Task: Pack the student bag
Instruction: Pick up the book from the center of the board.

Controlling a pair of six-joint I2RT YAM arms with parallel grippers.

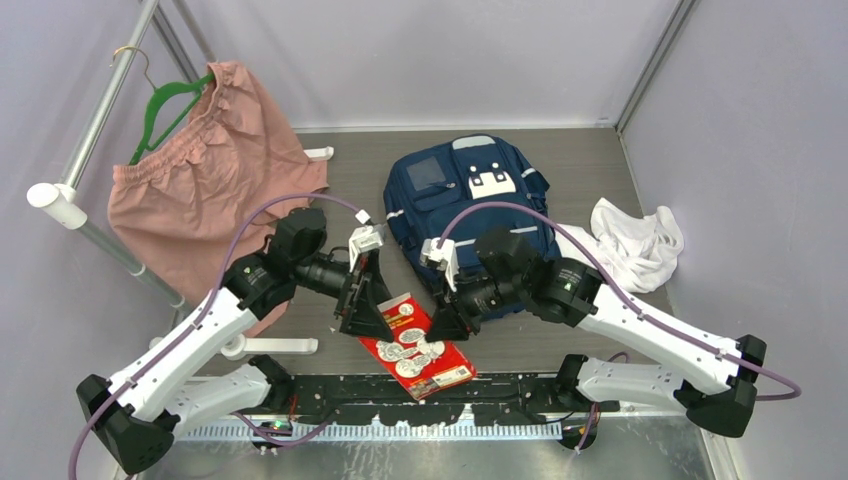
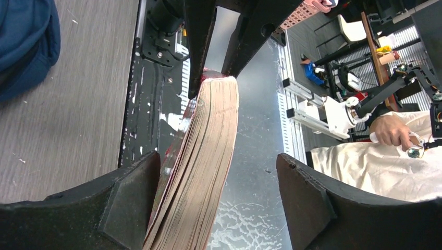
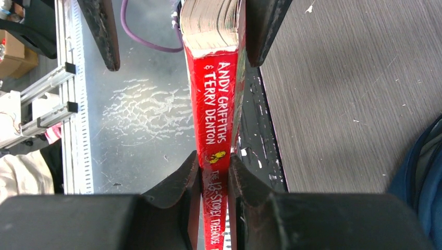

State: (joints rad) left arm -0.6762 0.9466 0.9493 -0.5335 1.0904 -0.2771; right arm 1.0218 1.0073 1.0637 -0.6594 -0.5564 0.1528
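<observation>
A red paperback book is lifted over the table's near edge, between both arms. My right gripper is shut on its red spine. Opposite it, my left gripper stands open astride the book's page edge. The pages lie close against one of the left fingers, with a wide gap to the other. The navy student bag lies flat on the table behind the arms, front pocket up. Its blue fabric shows at the corner of the left wrist view and the right wrist view.
Pink shorts on a green hanger hang from a white rack at the back left. A white cloth is bunched to the right of the bag. A black rail and scratched metal plate run along the near edge.
</observation>
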